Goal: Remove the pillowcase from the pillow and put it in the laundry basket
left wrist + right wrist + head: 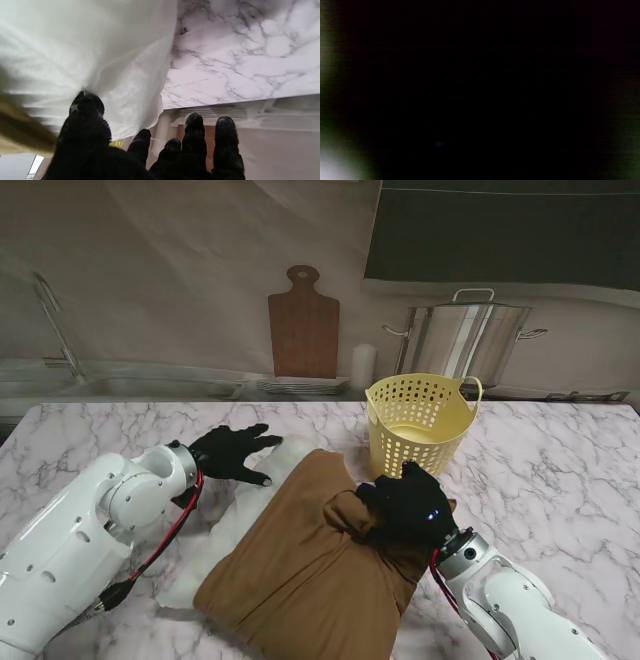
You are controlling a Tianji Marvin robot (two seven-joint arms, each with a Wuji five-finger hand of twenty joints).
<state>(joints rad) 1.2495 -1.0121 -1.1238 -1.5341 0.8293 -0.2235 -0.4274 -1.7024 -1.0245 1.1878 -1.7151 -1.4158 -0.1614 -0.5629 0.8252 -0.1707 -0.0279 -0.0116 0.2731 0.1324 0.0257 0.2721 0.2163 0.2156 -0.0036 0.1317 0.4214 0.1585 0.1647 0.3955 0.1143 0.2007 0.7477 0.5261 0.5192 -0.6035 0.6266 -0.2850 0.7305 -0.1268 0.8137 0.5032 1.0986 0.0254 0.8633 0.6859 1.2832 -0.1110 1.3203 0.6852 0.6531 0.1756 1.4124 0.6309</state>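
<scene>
Nearest me, brown cloth pillowcase (300, 565) bunched in my clenched right hand (412, 505); splayed left hand (228, 453) moves at white pillow's edge; stripping under way, next pull toward slotted yellow plastic laundry basket (418, 423).

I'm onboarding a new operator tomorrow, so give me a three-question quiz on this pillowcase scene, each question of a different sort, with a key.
1. True or false: the brown pillowcase already lies inside the yellow laundry basket.
2. Multiple choice: the right robot hand is A) open above the basket, B) shut on bunched pillowcase fabric, C) resting on bare marble.
3. Fill in: the left robot hand moves with fingers spread at the edge of the exposed white ____.

Key: 1 false, it still covers most of the pillow on the table; 2 B; 3 pillow.
</scene>
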